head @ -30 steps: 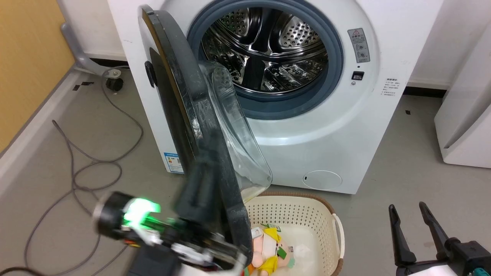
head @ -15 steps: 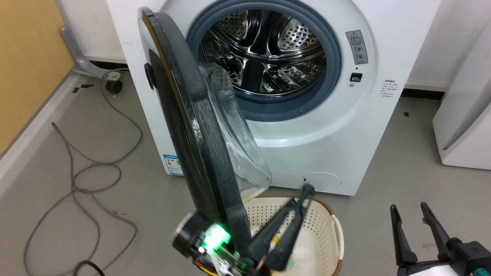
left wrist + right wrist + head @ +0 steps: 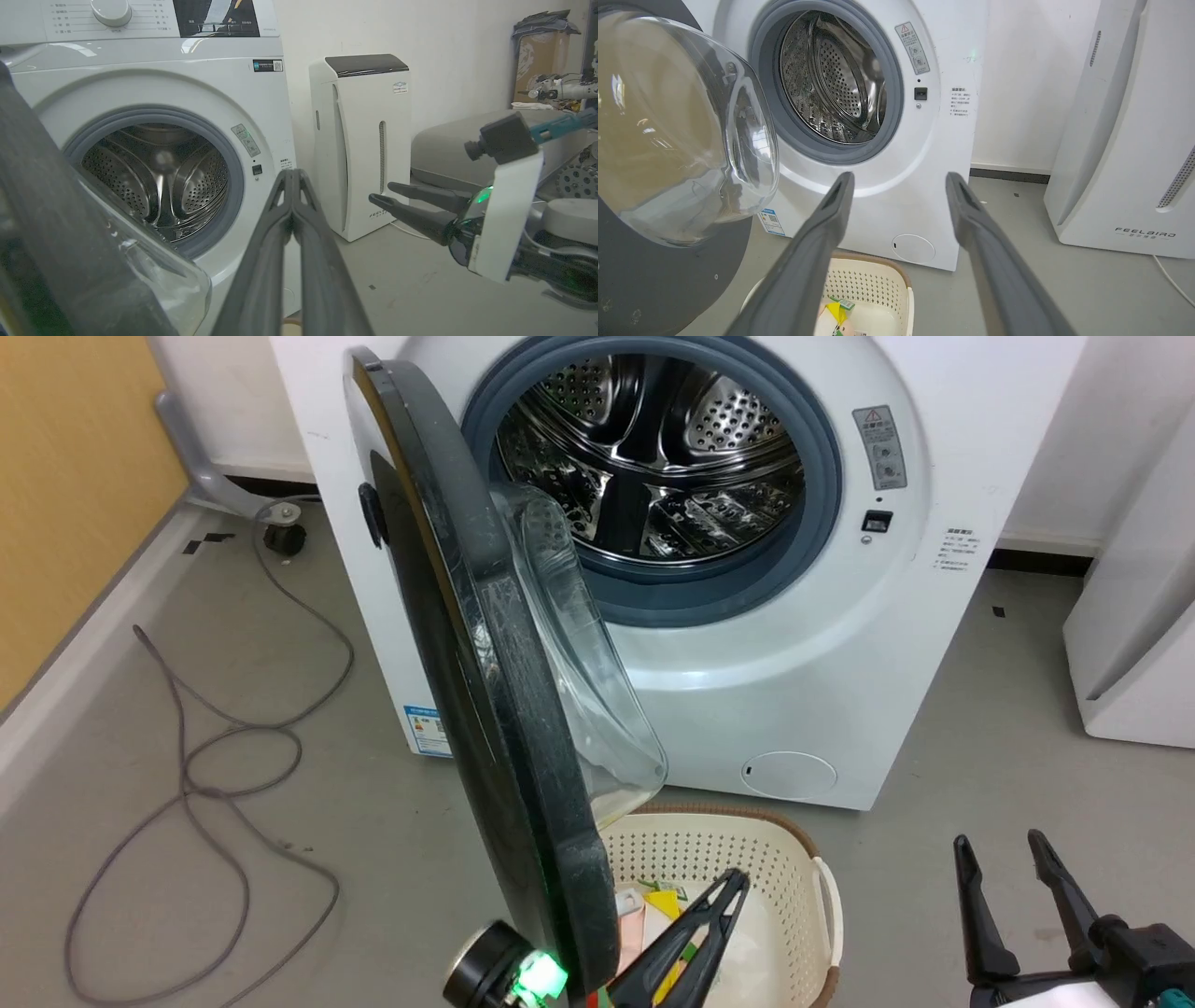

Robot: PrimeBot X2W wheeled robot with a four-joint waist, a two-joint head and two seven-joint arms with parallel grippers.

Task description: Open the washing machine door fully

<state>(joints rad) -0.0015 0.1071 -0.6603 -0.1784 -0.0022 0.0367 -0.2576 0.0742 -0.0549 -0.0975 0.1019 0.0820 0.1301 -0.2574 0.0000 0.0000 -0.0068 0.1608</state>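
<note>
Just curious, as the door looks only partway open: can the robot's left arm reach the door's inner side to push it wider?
Probably yes. The left gripper, jaws shut, hangs right beside the washing machine door on its glass-window side, over the basket, and nothing stands between them.

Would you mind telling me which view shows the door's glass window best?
Right wrist view: the glass window faces it nearly whole. The head view sees it side-on; the left wrist view, a corner.

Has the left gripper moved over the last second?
Yes. The left gripper went from the door's outer, left side to its right side, over the basket, then dropped back towards the view's bottom edge.
</note>
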